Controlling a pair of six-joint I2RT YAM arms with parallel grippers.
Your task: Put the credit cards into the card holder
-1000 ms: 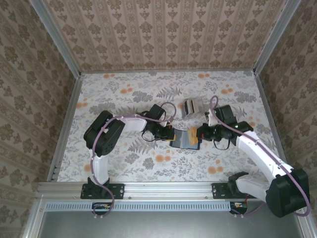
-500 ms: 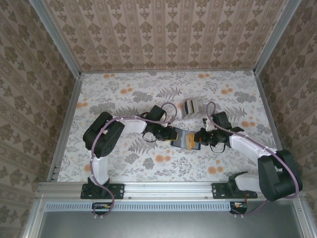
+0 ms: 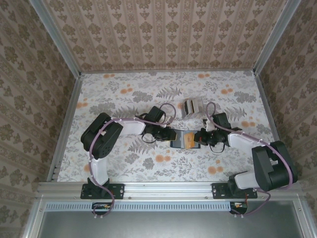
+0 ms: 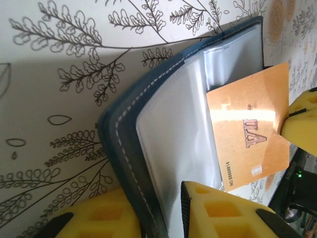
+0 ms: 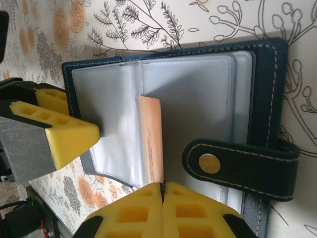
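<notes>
At the middle of the table (image 3: 124,94), the right gripper (image 5: 162,191) is pinched tight on one edge of a gold card (image 5: 151,139). The card's far edge rests among the clear sleeves (image 5: 188,94) of the open holder (image 5: 267,99). A snap tab (image 5: 237,161) lies across the holder's cover just beside those fingers. Opposite, the left gripper (image 4: 163,218) straddles the holder's other flap with its jaws narrowly apart; I cannot tell whether they press it or merely stand around it.

Behind the holder, toward the far edge, a grey-beige stack (image 3: 192,107) of cards sits apart from both arms.

By my reading the task is barely begun: the gold card is at a sleeve mouth but not seated, the sleeves look empty, and the stack is left to do.

The gold card reads "NO 88888814" along one edge, with large embossed letters, possibly "VIP"
</notes>
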